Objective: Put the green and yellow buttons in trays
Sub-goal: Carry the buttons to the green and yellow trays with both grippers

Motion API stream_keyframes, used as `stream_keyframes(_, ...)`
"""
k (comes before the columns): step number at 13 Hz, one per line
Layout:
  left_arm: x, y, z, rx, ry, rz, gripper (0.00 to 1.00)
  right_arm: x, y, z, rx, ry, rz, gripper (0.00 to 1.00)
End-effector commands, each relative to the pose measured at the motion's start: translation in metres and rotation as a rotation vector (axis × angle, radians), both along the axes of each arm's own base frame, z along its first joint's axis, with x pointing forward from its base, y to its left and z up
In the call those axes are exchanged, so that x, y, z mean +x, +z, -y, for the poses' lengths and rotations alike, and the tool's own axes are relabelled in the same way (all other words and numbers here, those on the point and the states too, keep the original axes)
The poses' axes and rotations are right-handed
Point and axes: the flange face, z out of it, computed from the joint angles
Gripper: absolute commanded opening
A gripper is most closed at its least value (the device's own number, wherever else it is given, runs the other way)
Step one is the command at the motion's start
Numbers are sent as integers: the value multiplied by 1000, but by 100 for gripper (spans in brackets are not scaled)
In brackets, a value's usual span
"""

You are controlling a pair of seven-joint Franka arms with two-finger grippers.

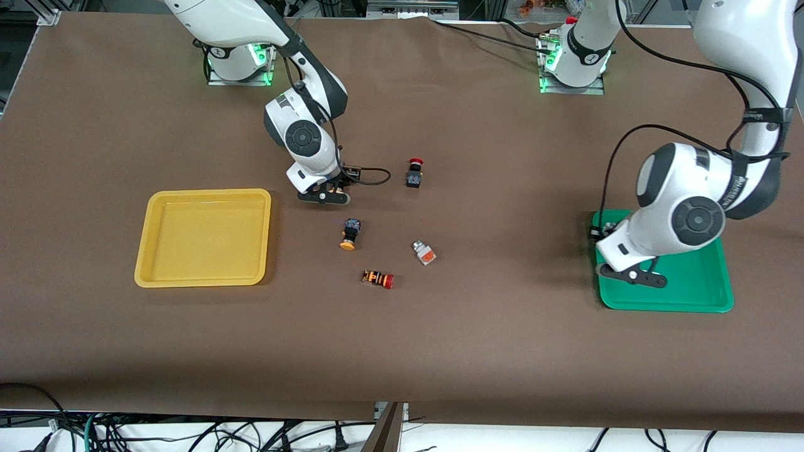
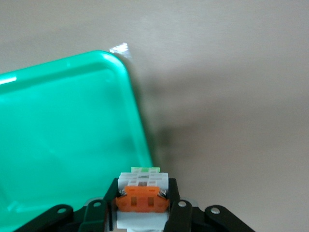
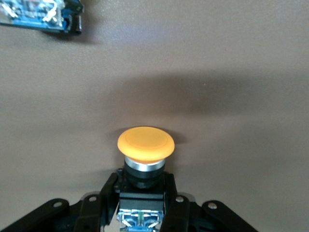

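Note:
My right gripper [image 1: 323, 196] [image 3: 143, 193] sits low at the table between the yellow tray [image 1: 204, 237] and the red-capped black button, shut on a black-bodied button with a round yellow-orange cap [image 3: 146, 143]. My left gripper [image 1: 629, 274] [image 2: 143, 195] hangs over the green tray's [image 1: 691, 285] [image 2: 63, 135] edge toward the right arm's end. It is shut on a white-bodied button [image 2: 143, 191] with an orange part and a green face. Mid-table lie another yellow-capped black button [image 1: 349, 233] and a silver-white button [image 1: 424, 252].
A black button with a red cap [image 1: 414, 172] stands farther from the front camera than the loose buttons. An orange-striped button with a red cap [image 1: 377, 278] lies nearest the front camera. A black-and-blue button body [image 3: 38, 14] shows in the right wrist view.

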Motion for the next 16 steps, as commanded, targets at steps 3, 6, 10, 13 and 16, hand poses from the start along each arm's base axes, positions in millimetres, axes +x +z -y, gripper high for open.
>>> stream_keyframes(3, 12, -52, -78, -71, -141, 53, 17, 38, 60, 18, -17, 50, 0, 12)
stream_keyframes(6, 12, -81, -100, -68, -166, 69, 17, 79, 94, 66, -43, 91, -8, 13)
stream_keyframes(10, 8, -101, -100, -84, -164, 77, 20, 126, 104, 180, -54, 212, 6, 13)
stream_keyframes(13, 8, -102, -99, -85, -166, 76, 59, 146, 101, 258, -54, 219, 6, 8)
stream_keyframes(16, 8, -101, -94, -84, -170, 71, 100, 152, 86, 315, -48, 192, -11, 9)
